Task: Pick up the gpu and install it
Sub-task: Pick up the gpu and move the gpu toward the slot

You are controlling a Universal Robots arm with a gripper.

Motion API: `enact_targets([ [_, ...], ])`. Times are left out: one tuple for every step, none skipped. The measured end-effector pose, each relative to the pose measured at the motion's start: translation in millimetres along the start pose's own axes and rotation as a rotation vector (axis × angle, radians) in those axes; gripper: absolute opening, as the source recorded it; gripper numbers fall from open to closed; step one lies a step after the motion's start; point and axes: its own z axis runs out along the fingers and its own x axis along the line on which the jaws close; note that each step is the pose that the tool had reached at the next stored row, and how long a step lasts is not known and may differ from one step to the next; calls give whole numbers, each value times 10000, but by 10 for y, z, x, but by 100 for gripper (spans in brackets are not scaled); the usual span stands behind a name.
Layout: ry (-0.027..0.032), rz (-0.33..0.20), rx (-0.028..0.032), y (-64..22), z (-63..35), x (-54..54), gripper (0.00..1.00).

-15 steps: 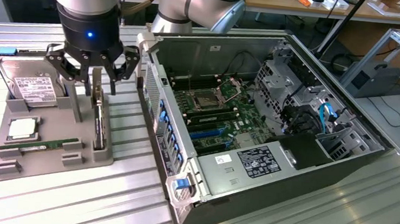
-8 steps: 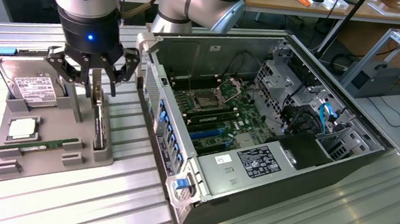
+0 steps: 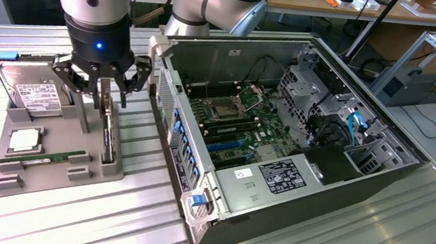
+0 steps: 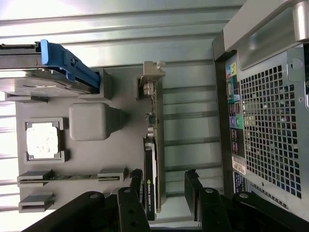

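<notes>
the pick-up step is in hand: the gripper (image 3: 102,91) hangs with its fingers spread wide over the gpu (image 3: 108,133), which stands on its long edge in a slot of the grey tray (image 3: 55,173), beside the open computer case (image 3: 339,180) and not yet lifted. in the wrist view the card lies between the two fingers, closer to one, with neither clearly touching it. to my mind a sound grip calls for squaring the fingers on the card's flat faces.
</notes>
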Motion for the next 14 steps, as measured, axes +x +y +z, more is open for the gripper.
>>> enact_targets([
  [0, 0, 0, -1, 14, 0, 48],
  [0, 0, 0, -2, 33, 1, 48],
  [0, 0, 0, -3, 60, 1, 48],
  [1, 0, 1, -3, 74, 2, 48],
  [0, 1, 0, -4, 90, 5, 48],
  [1, 0, 1, -5, 105, 7, 48],
  [0, 0, 0, -6, 129, 11, 48],
  [1, 0, 0, -7, 150, 16, 48],
  [0, 1, 0, -9, 171, 24, 48],
  [0, -1, 0, -11, 200, 33, 48],
  [0, -1, 0, -12, 221, 35, 48],
  [0, 0, 0, -13, 239, 36, 48],
  [0, 0, 0, -14, 253, 36, 48],
  [0, 0, 0, -14, 265, 37, 48],
])
